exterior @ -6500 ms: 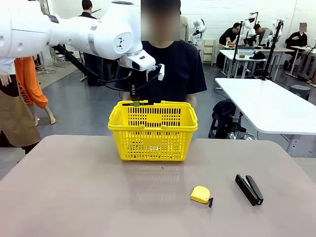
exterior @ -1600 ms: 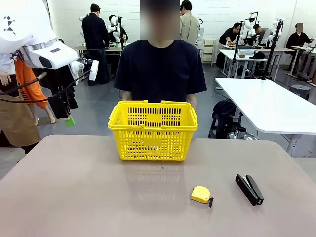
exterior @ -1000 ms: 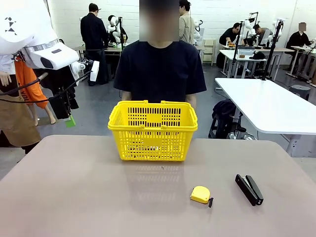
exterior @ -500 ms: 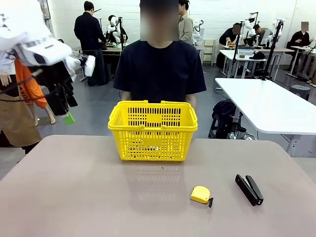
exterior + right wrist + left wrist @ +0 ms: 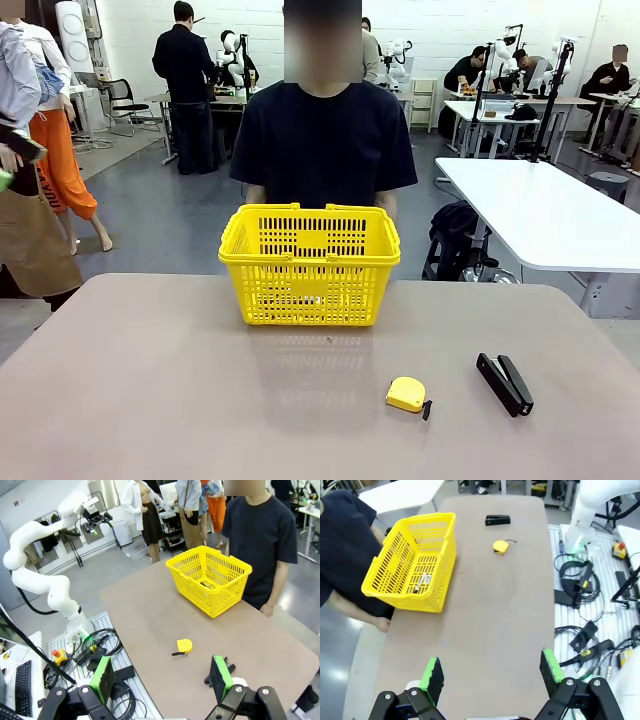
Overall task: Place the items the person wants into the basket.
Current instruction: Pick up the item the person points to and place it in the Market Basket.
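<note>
We see the table [image 5: 150, 390] with the basket [image 5: 309, 262] at its far edge, touching nothing, the person [image 5: 325, 140] just behind it. Dark items [image 5: 420, 583] lie inside. Our left gripper [image 5: 487, 676] and right gripper [image 5: 162, 677] hang high, jaws wide, empty. Tape measure [image 5: 406, 394] and stapler [image 5: 504, 383] stay out; we judge it best to wait for a request.

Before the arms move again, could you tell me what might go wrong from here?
1. The tape measure and stapler lie loose on the table; either could be picked by mistake.
2. The basket stands at the far edge against the person; a reach there comes close to their hands.
3. Both the left gripper and right gripper are open, high above the table; a descent must avoid the basket rim.
</note>
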